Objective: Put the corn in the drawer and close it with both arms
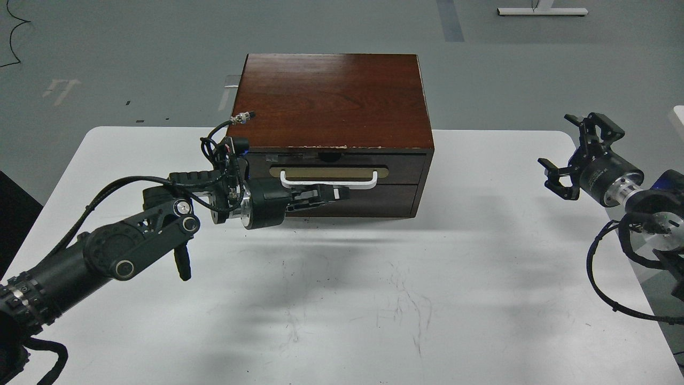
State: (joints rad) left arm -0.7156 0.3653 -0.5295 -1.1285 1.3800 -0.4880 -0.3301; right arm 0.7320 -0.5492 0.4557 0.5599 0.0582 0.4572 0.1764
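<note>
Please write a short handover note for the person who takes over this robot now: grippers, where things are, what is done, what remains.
Left gripper: fingers close together in front of the drawer, just under its white handle; contact unclear.
Right gripper: open, empty, above the table's right side.
Drawer looks closed. The corn is not visible anywhere.
Done: unclear whether the corn is inside.
Left: check that, then withdraw the arms.

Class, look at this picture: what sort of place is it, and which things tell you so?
Probably a robotics lab or test room: a bare grey floor, a plain white table holding only a wooden cabinet, and two black robot arms.
</note>
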